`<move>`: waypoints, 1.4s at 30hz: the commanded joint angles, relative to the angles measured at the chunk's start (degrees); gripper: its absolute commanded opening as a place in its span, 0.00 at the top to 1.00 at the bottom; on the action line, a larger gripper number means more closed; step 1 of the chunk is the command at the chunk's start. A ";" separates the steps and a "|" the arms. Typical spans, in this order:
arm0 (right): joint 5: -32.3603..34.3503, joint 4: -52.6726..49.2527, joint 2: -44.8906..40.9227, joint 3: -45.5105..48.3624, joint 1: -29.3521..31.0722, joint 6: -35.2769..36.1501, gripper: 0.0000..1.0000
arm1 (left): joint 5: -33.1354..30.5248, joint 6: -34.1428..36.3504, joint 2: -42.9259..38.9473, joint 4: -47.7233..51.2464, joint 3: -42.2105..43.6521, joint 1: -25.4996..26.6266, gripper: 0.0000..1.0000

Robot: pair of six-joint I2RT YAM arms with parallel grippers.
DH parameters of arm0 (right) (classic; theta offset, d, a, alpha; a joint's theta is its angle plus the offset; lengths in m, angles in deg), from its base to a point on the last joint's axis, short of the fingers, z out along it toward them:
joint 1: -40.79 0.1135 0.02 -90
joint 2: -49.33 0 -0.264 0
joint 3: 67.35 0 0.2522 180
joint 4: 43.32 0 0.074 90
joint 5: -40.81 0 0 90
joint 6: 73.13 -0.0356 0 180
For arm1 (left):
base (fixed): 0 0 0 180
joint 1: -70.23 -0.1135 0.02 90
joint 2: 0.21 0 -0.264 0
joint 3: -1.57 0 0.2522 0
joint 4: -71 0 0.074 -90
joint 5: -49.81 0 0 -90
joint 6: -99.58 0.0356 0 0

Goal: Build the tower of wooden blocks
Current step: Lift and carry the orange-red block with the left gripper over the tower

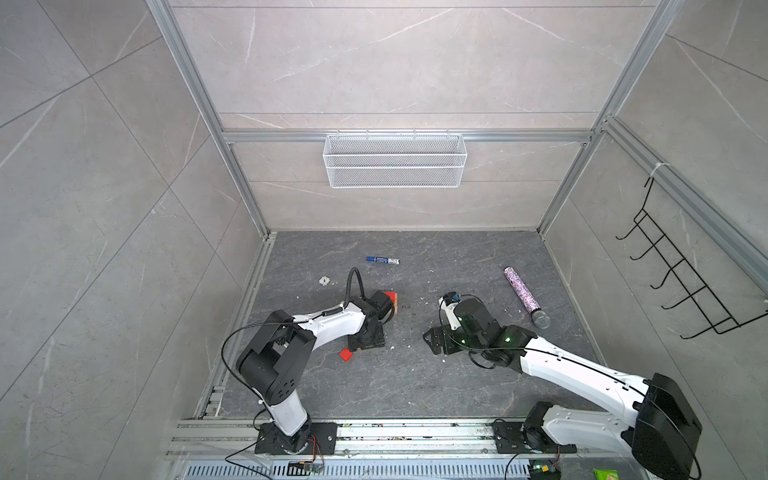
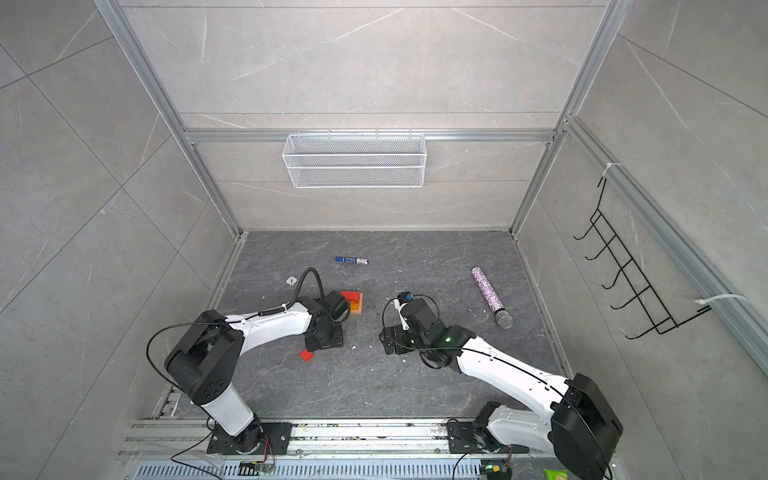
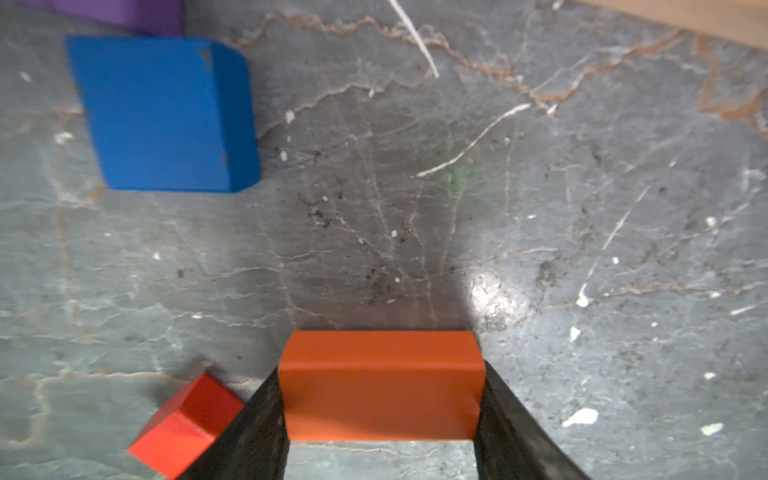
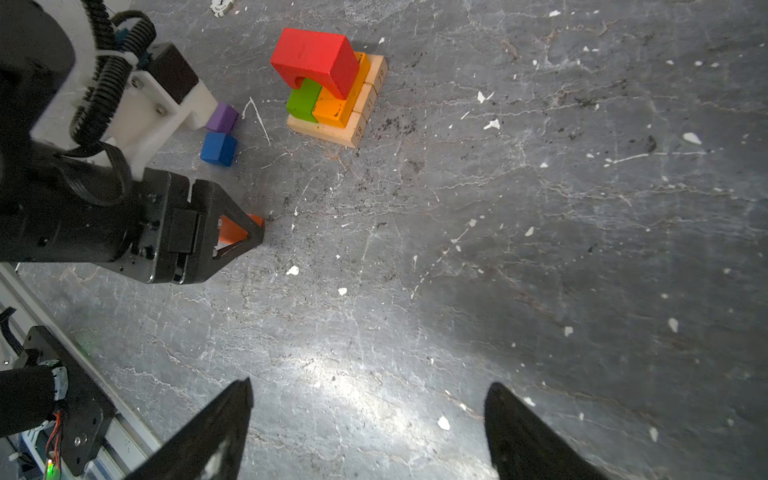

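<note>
Dark veined stone floor (image 1: 415, 386), flecked with white crumbs, boxed in by pale tiled walls. On the back wall, white mesh basket (image 1: 395, 160); on the right wall, black hook rack (image 1: 681, 282). Far back on the floor, blue marker (image 1: 382, 260) lying flat. Off to the right, glitter microphone (image 1: 525, 296), head toward the near edge, well apart from the blocks.

Mid-floor, left of centre: tower (image 4: 332, 87), partly built. Tan base (image 4: 328, 129) of oblongs side by side, numbered on their ends. Above it, green block (image 4: 303, 99) and orange layer (image 4: 332, 104) alongside. On top, red arch block (image 4: 316, 58), curved notch toward the green. In both top views mostly hidden behind the left arm's wrist, only a red and orange corner of the tower (image 2: 353, 301) showing.

Near the tower, purple cube (image 4: 222, 117) and blue cube (image 4: 218, 148), close together, loose on the floor.

Left gripper (image 3: 380, 368) low, on the near side of the tower, fingers pressed against both ends of orange block (image 3: 381, 399). Long axis straight from finger to finger, lying level. Cannot tell whether lifted or resting on the floor. Small red block (image 3: 187, 424) tight beside one finger, turned cornerwise. Bare floor between held block and tower.

Right gripper (image 4: 370, 390) spread wide, nothing between its fingers, over bare floor, well apart from the tower.
</note>
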 commanded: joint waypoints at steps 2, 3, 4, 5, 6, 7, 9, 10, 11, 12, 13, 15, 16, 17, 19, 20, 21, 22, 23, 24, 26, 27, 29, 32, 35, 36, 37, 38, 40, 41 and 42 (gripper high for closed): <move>-0.28 0.29 -1.47 -0.09 0.46 0.70 0.14 | -1.07 5.35 -3.82 3.98 -4.08 -0.22 0.53; -0.49 0.51 -1.71 0.20 0.51 0.70 0.13 | -0.75 6.33 -4.19 4.37 -4.73 -0.22 0.54; -0.69 0.89 -1.97 0.36 0.51 0.75 0.13 | -0.26 7.00 -4.43 4.64 -5.38 -0.22 0.55; -0.87 1.25 -2.36 0.71 0.46 0.70 0.12 | -0.23 7.72 -4.64 5.19 -6.18 -0.22 0.55; -0.91 1.77 -2.73 0.95 0.51 0.76 0.12 | -0.25 8.42 -4.66 5.81 -7.22 -0.26 0.56; -0.98 2.10 -3.07 1.21 0.51 0.70 0.11 | -0.47 9.08 -4.58 6.54 -8.26 -0.22 0.56; -1.25 2.69 -3.32 1.58 0.60 0.97 0.10 | -0.81 10.56 -4.23 7.87 -10.44 -0.28 0.56; -1.49 2.72 -3.19 1.61 0.64 1.17 0.10 | -0.98 11.27 -4.14 8.21 -11.40 -0.31 0.56; -1.47 2.74 -3.08 1.62 0.68 1.39 0.09 | -1.27 12.13 -3.90 8.68 -12.44 -0.32 0.58; -1.52 2.91 -3.06 1.66 0.85 1.61 0.09 | -1.68 12.92 -3.58 9.22 -13.74 -0.48 0.58; -1.31 3.19 -3.25 1.98 0.99 1.82 0.08 | -1.92 13.49 -3.25 9.77 -14.83 -0.56 0.58; -0.99 3.82 -3.86 2.61 1.25 2.01 0.06 | -2.01 14.75 -2.29 10.70 -17.19 -1.00 0.58; -1.23 4.26 -4.06 2.94 1.36 2.31 0.05 | -1.84 15.28 -1.76 10.94 -18.26 -1.23 0.58; -1.26 4.41 -4.20 3.00 1.54 2.54 0.05 | -1.62 15.91 -1.23 11.28 -19.47 -1.60 0.58; -1.06 4.33 -4.29 2.96 1.90 2.83 0.04 | -0.90 17.27 0.08 11.82 -21.62 -2.07 0.58; -0.58 4.03 -4.36 2.74 2.16 2.89 0.04 | -0.59 17.86 0.79 12.12 -22.88 -2.40 0.57; 0.37 3.69 -4.59 2.65 2.69 3.01 0.04 | -0.23 18.35 1.49 12.44 -24.13 -2.75 0.56; 1.23 3.67 -4.91 2.72 3.15 3.19 0.03 | -0.05 18.74 2.20 12.82 -25.19 -3.14 0.55; 1.70 3.74 -5.38 2.90 3.60 3.52 0.02 | 0.14 19.22 3.06 13.33 -26.62 -3.46 0.54; 2.40 3.85 -5.96 3.04 4.19 3.84 0.01 | 0.44 19.77 3.89 13.76 -27.90 -3.79 0.52; 3.65 3.98 -6.88 3.16 5.29 4.66 0.01 | 0.97 20.57 5.39 14.47 -30.32 -4.20 0.52; 4.47 3.89 -7.21 3.01 5.94 5.12 0.01 | 1.19 20.93 6.18 14.67 -31.51 -4.29 0.52; 5.80 3.44 -7.60 2.67 7.06 5.90 0.01 | 1.49 21.73 7.66 15.16 -33.68 -4.52 0.52; 7.77 2.68 -7.89 2.06 8.50 6.72 0.01 | 1.43 22.53 10.16 16.24 -36.82 -4.54 0.52; 8.52 2.08 -7.89 1.59 9.04 6.94 0.01 | 1.49 22.64 12.47 17.29 -39.58 -4.57 0.52; 8.75 2.12 -8.02 1.59 9.26 7.03 0.01 | 1.53 22.56 13.28 17.61 -40.53 -4.53 0.53; 8.97 2.29 -8.21 1.72 9.43 7.03 0.01 | 1.53 22.39 13.93 18.02 -41.34 -4.58 0.53; 9.28 2.57 -8.56 1.94 9.64 7.15 0.01 | 1.51 22.27 14.59 18.36 -42.21 -4.66 0.53; 9.53 3.14 -9.18 2.38 9.96 7.53 0.01 | 1.87 21.94 15.56 18.56 -43.49 -4.67 0.53; 9.96 3.07 -9.53 2.38 10.09 7.63 0.01 | 2.17 21.85 15.99 18.54 -43.98 -4.64 0.53; 10.23 2.93 -9.84 2.38 10.24 7.77 0.01 | 2.38 21.85 16.50 18.56 -44.49 -4.67 0.53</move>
